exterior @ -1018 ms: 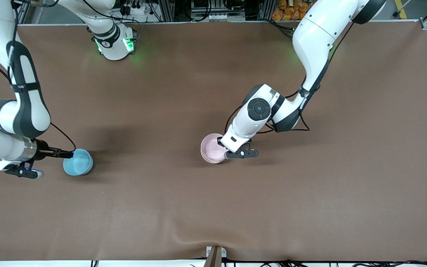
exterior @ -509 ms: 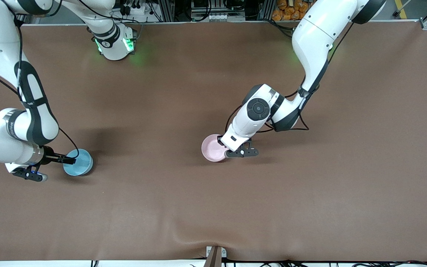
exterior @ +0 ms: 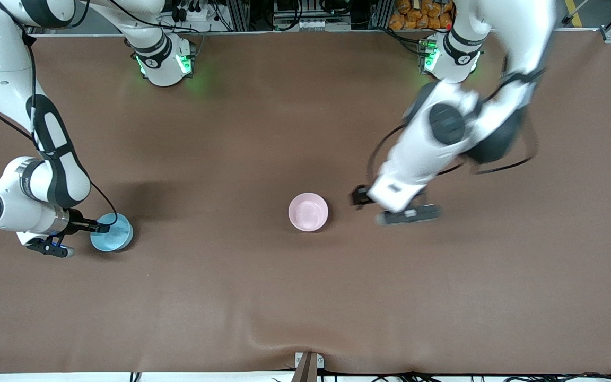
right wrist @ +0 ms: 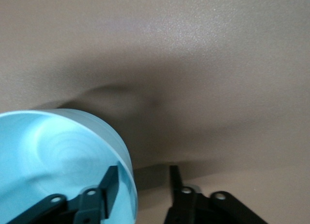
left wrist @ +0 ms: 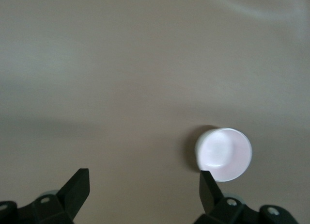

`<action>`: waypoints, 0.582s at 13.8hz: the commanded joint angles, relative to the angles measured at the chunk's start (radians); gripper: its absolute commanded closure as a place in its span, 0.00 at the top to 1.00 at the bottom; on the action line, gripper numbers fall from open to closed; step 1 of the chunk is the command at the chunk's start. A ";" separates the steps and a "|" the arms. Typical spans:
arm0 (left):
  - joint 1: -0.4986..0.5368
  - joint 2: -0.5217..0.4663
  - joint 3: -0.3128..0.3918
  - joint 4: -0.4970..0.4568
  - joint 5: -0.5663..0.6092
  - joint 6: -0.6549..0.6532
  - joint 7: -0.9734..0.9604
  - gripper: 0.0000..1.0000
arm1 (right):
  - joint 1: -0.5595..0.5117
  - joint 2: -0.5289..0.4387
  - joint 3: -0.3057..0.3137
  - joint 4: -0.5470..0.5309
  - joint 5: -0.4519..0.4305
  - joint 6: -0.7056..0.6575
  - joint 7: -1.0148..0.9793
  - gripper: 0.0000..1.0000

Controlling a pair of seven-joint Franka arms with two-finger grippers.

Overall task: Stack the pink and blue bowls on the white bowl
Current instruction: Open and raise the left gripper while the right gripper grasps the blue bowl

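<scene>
While the left gripper [exterior: 390, 207] hangs spread and empty beside the pink bowl [exterior: 308, 211], the right gripper [exterior: 105, 228] straddles the blue bowl [exterior: 113, 232] rim, likely about to clamp and lift.

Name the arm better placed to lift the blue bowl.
Right. The right claw straddles the blue bowl rim, one finger inside, one outside. The left claw hangs open above the table beside the pink bowl.

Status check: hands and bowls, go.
Left hand open, over bare table beside glossy pale pink bowl. Right hand straddling rim of glossy sky-blue bowl, one finger inside. White bowl not in view. Nothing in the way.
</scene>
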 commanded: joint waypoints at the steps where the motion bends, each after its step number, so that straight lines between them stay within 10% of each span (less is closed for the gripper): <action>1: 0.080 -0.135 -0.009 -0.031 0.004 -0.137 0.085 1.00 | -0.010 -0.023 0.010 -0.009 0.055 -0.012 -0.016 0.00; 8: 0.272 -0.264 -0.004 0.115 0.004 -0.390 0.256 1.00 | 0.020 -0.139 0.013 0.001 0.056 -0.155 -0.025 0.00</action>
